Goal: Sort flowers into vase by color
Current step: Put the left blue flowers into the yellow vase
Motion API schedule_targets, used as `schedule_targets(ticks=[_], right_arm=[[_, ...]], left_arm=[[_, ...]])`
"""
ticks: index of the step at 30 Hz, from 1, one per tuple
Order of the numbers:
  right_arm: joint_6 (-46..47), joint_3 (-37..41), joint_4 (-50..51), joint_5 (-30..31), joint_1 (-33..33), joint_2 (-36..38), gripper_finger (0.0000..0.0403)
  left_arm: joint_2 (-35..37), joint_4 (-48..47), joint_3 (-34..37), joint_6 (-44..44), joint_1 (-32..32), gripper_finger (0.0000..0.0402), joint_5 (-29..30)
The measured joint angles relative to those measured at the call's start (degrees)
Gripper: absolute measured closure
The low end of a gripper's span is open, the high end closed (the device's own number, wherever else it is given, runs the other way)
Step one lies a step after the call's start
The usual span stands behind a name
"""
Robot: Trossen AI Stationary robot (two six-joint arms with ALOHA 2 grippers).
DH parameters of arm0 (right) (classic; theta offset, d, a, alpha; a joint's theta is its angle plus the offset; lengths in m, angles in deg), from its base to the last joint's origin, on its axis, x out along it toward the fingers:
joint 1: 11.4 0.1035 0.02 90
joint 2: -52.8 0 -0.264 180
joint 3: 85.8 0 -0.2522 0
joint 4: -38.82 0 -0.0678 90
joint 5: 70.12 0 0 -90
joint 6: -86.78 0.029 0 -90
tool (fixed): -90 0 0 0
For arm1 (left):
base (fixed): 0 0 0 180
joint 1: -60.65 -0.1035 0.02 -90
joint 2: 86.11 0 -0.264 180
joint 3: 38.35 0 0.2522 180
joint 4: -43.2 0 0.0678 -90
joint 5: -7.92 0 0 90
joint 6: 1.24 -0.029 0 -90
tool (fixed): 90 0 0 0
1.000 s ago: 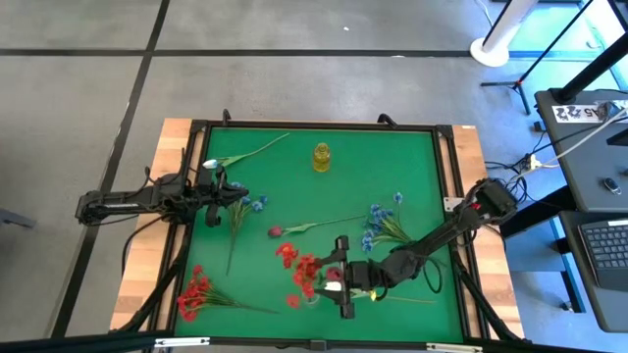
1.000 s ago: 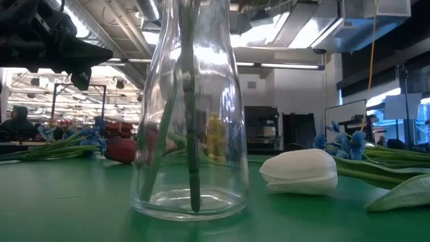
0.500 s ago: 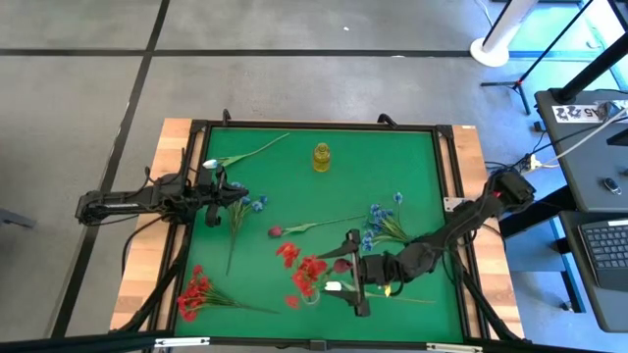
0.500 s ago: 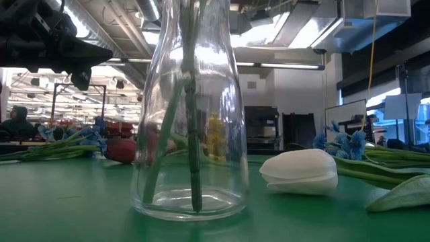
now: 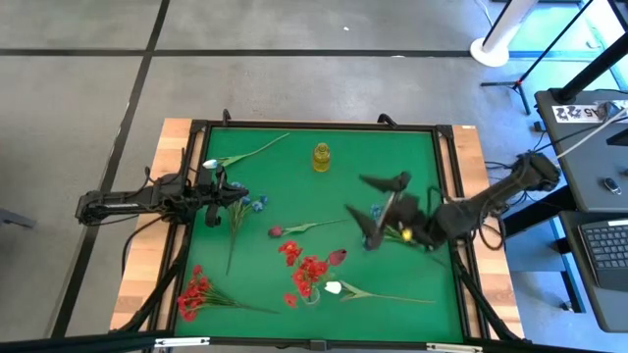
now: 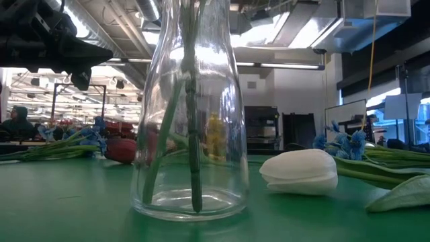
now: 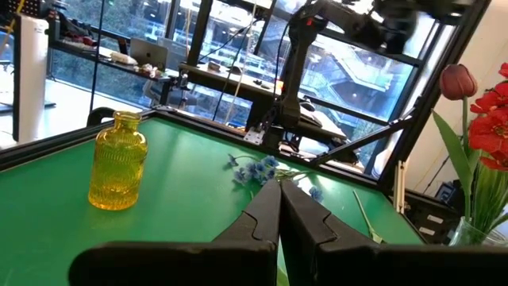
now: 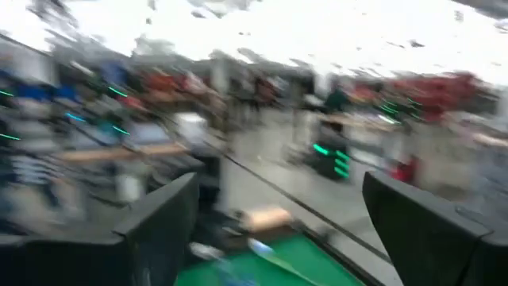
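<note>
We hold our right gripper [image 5: 381, 206] wide open and empty at 3 o'clock, above the blue flowers [image 5: 383, 221], rising and drawing back after letting go of the red tulip in the vase. Our left gripper [image 5: 218, 193] waits closed and empty at 9 o'clock.

Both arms are dark, near black, built of slim jointed links with black cables trailing along them. The right claw [image 5: 381, 208] has two long flat black fingers; the left claw [image 7: 279, 208] has two dark angular ones.

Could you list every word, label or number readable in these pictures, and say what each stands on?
White card on the grey desk at the high view's right edge: dark characters, too small and tilted to read.
Laptop keyboard below it: key legends too small.
Nothing else bears legible text.
</note>
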Motion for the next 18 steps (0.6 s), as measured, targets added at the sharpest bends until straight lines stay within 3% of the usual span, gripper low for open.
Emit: schedule_targets(ticks=[3, 7, 9, 18], right_arm=[[10.1, 0.0, 14.4, -0.6, -5.0, 2.6, 0.0049], [25.0, 0.0, 32.5, -10.8, -12.6, 6.2, 0.0049], [28.5, 0.0, 38.8, -14.0, -15.7, 7.6, 0.0049], [40.0, 0.0, 62.1, -16.6, -24.4, 10.9, 0.0049]], left_arm=[[0.0, 0.0, 0.0, 0.0, 0.0, 0.0401, 0.0], [0.0, 0.0, 0.0, 0.0, 0.0, 0.0401, 0.0], [0.0, 0.0, 0.0, 0.0, 0.0, 0.0401, 0.0], [0.0, 0.0, 0.0, -0.5, 0.0, 0.0401, 0.0]])
